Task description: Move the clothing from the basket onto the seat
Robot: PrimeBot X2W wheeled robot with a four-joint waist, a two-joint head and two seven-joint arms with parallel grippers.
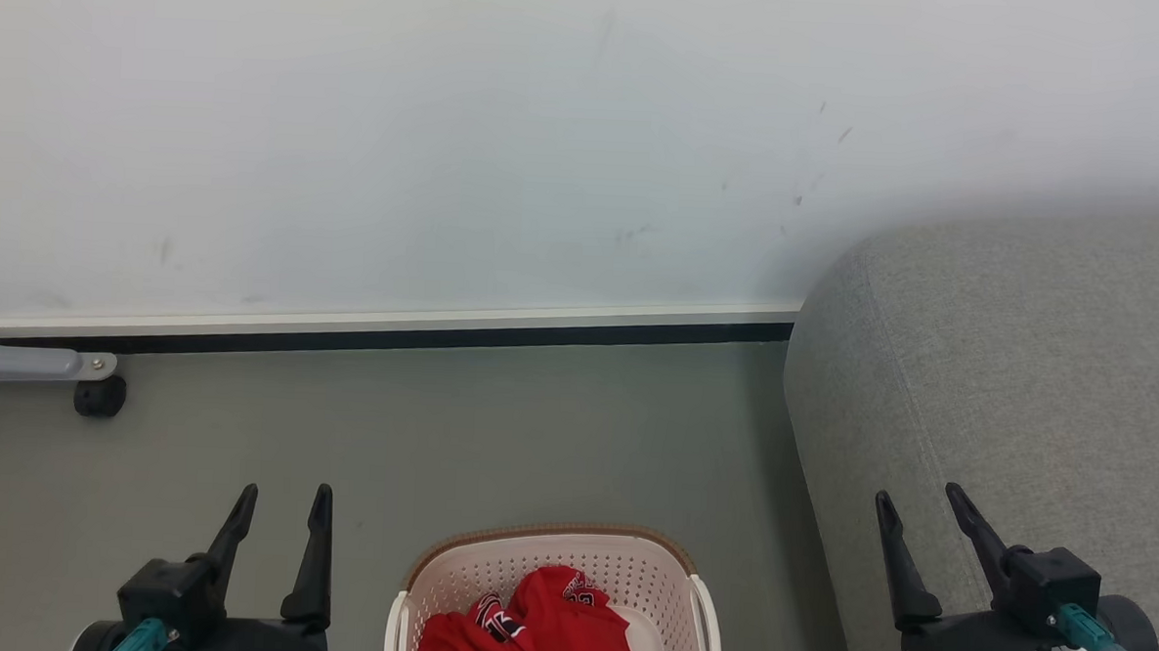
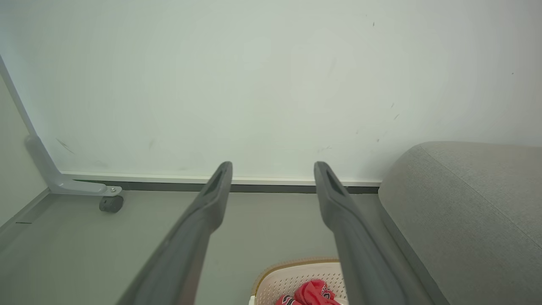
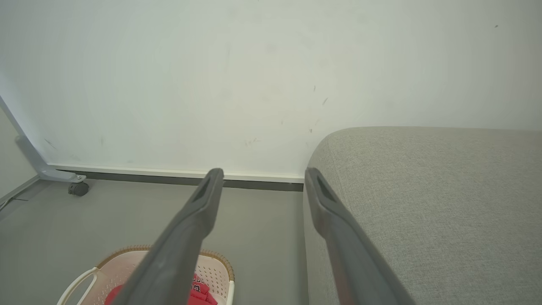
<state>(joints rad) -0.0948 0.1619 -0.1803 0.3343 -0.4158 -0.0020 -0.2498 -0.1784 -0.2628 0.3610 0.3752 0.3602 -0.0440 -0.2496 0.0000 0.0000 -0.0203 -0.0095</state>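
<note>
Right of the basket (image 1: pixel 618 565) rises the grey seat (image 1: pixel 1027 384), its rounded side near the basket's wall with a strip of floor between. Inside the basket sits the clothing (image 1: pixel 547 623), a red heap bunched toward the basket's left half, white lettering showing on top. Left of the basket hangs the left gripper (image 1: pixel 286 489), fingers spread and empty. Right of the basket, in front of the seat's side, is the right gripper (image 1: pixel 918 493), likewise spread with nothing between its fingers. Neither touches fabric.

Nothing lies on the seat, so I judge the first reach is the step in hand. To do it well, bring one gripper down over the middle of the basket, well off the perforated wall, and pinch a thick fold at the top of the heap rather than a tag or thin hem. Lift straight until the fabric hangs free of the rim, since soft cloth could snag there or drag a second jersey along, then carry it right of the basket and onto the seat.
</note>
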